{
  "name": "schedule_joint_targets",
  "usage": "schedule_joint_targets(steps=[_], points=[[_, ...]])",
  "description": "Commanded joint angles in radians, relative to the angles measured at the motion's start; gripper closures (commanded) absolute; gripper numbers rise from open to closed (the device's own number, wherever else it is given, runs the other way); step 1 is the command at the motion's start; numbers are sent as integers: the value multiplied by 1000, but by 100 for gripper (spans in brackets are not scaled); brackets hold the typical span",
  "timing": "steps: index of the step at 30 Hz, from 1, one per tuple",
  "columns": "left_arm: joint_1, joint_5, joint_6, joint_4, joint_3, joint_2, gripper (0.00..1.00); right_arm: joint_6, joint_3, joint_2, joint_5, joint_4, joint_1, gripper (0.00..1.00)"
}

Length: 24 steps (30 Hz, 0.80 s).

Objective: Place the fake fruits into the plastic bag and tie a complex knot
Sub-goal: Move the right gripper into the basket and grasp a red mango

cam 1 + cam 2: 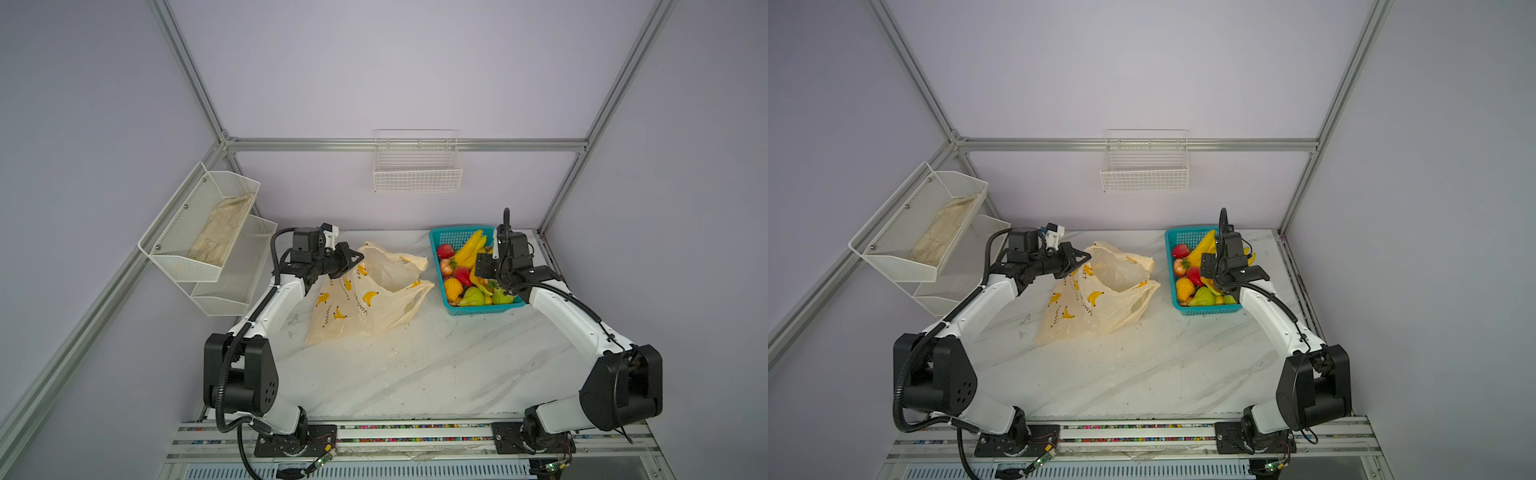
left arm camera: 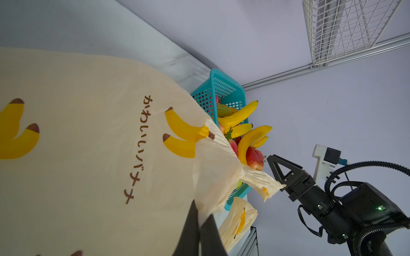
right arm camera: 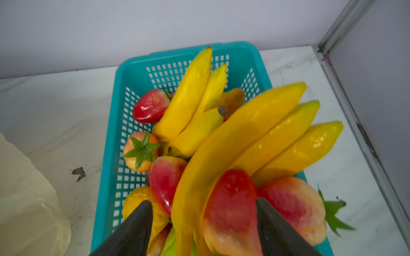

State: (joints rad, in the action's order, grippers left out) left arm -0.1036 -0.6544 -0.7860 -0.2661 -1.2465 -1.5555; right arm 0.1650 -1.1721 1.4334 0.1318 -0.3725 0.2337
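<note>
So the right gripper (image 3: 204,202) jaws are apart, straddling a red fruit (image 3: 230,210) and the near end of a banana bunch (image 3: 255,137) whose long axis runs away from the jaws, slanting off past one finger. The fake fruits (image 1: 465,274) all sit in the teal basket (image 3: 137,66) below. Farther out sideways, the left gripper (image 1: 354,261) is pinched shut on the plastic bag (image 1: 365,303) rim, so right arm's nearer.

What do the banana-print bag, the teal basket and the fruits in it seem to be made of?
The banana-print bag: thin plastic film, probably; translucent cream, creased, faintly shiny.
The teal basket: rigid moulded plastic, smooth, with grids of holes in its walls.
The banana bunch and the strawberry: likely painted plastic, perhaps foam; glossy, with bright glints and very even colour.
</note>
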Motion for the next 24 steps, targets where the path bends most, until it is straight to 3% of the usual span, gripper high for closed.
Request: schedule_joint_targets(steps=[1,24], points=[[7,-34,-17,40,35,37,100,69,17,-36,-8,-70,-40,25],[7,-37,-18,53,45,32,100,39,12,117,22,0,-42,30]])
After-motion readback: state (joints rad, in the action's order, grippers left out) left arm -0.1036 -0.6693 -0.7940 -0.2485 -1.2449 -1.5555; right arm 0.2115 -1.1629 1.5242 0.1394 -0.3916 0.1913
